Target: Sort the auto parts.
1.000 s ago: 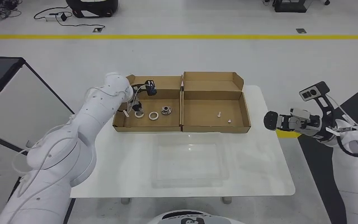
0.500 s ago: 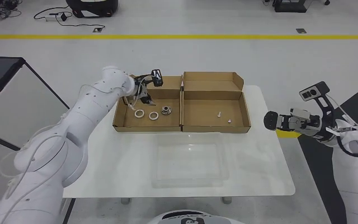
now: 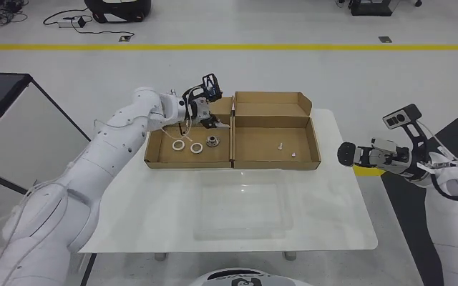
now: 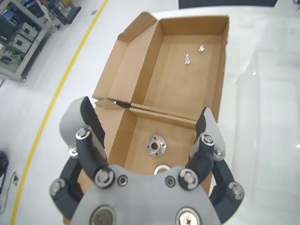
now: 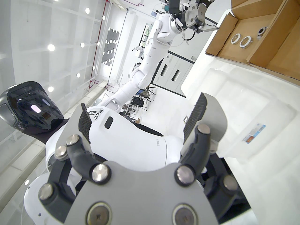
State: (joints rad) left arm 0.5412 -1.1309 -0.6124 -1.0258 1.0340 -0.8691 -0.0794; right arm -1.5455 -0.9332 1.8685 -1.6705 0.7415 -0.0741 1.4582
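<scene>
From the top view, the left gripper point(image 3: 204, 114) hangs over the far edge of the left box point(image 3: 153, 146), its fingers spread and holding nothing. In that box lie two white rings point(image 3: 176, 146) side by side and, just beside them, a metal hub point(image 3: 212, 141). The right box point(image 3: 275, 161), touching the left one, holds two small bolts point(image 3: 280, 146). A clear tray point(image 3: 243, 207) sits on the tabletop point(image 3: 336, 214) nearer the robot. The right gripper point(image 3: 346, 154) is off the tabletop's right edge.

In the left wrist view, the left gripper point(image 4: 146, 108) is wide apart above the metal hub point(image 4: 156, 146), and the small bolts point(image 4: 187, 59) lie in the box beyond.

In the right wrist view, the right gripper point(image 5: 143, 103) is spread and empty. The clear tray point(image 5: 246, 99) and the white rings point(image 5: 234, 39) lie farther off.
</scene>
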